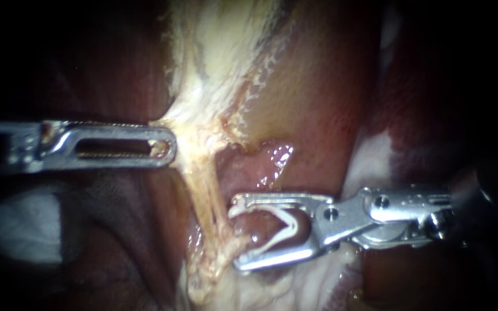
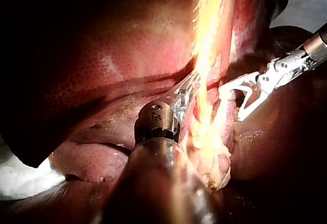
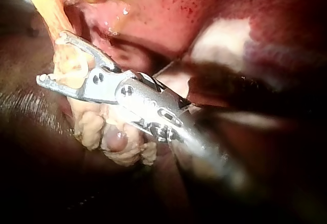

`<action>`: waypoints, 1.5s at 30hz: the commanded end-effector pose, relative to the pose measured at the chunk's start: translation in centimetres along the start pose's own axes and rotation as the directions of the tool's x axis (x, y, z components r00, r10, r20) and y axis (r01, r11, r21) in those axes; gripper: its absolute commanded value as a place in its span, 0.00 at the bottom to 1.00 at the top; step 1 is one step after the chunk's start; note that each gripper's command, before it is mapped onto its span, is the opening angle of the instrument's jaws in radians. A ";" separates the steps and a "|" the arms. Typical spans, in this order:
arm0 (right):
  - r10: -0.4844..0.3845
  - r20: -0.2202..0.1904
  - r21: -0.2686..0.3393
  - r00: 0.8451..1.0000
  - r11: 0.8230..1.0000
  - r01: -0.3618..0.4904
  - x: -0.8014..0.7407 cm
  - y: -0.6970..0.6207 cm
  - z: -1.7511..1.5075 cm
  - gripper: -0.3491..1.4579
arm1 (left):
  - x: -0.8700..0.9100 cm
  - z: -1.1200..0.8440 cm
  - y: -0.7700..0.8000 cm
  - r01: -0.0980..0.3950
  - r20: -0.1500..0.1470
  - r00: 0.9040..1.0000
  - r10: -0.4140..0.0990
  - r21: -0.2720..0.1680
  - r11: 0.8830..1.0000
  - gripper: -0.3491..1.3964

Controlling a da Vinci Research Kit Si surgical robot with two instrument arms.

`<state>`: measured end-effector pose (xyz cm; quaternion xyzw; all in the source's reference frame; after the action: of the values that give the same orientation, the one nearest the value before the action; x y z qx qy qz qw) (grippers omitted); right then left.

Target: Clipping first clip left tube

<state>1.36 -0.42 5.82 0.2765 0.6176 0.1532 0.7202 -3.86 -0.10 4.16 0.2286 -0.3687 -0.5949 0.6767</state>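
L instrument (image 1: 170, 147): end effector shut, pinching pale tissue (image 1: 203, 118)
R instrument (image 1: 234, 235): end effector spread, holds white clip (image 1: 283, 226) just right of tube (image 1: 207, 187)

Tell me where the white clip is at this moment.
In the endoscope view the white clip sits right of centre and low, held between the right tool's jaws, just right of the pale tissue strand.

Two instruments (image 1: 168, 147) (image 1: 234, 236), one clip (image 1: 288, 227), one tube (image 1: 206, 196)

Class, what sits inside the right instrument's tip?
A white V-shaped clip sits in the right instrument, legs spread towards the pale tube. Glistening pink tissue shows behind it. The tube is not yet between the legs.
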 end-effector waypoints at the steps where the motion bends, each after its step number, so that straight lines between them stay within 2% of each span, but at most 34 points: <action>1: 0.008 0.000 -0.001 1.000 1.000 -0.008 -0.01 0.00 0.02 0.52 | 0.00 0.00 -0.01 0.001 0.001 1.000 -0.001 -0.001 1.000 0.00; 13: 0.012 0.078 -0.008 0.997 1.000 -0.012 -0.31 0.14 0.33 0.52 | 0.01 -0.02 -0.03 0.001 0.002 1.000 -0.001 -0.003 1.000 0.00; 22: 0.011 0.105 -0.011 0.994 1.000 -0.010 -0.45 0.25 0.41 0.52 | 0.02 -0.03 -0.06 0.002 0.002 1.000 -0.002 -0.004 1.000 0.00; 35: 0.021 0.115 -0.037 0.993 0.999 -0.016 -0.46 0.34 0.50 0.52 | 0.04 -0.05 -0.14 0.005 0.007 1.000 -0.005 -0.010 1.000 0.00; 40: -0.003 0.118 -0.039 0.993 0.999 0.007 -0.44 0.35 0.55 0.52 | 0.05 -0.06 -0.18 0.006 0.006 1.000 -0.006 -0.009 1.000 0.00; 45: -0.006 0.105 0.010 0.994 1.000 0.005 -0.45 0.33 0.58 0.52 | 0.05 -0.06 -0.18 0.006 0.005 1.000 -0.006 -0.007 1.000 0.00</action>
<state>1.88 -0.54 6.42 0.2900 0.5824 0.1294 0.7483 -3.92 -0.19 4.00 0.2254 -0.3673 -0.5991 0.6748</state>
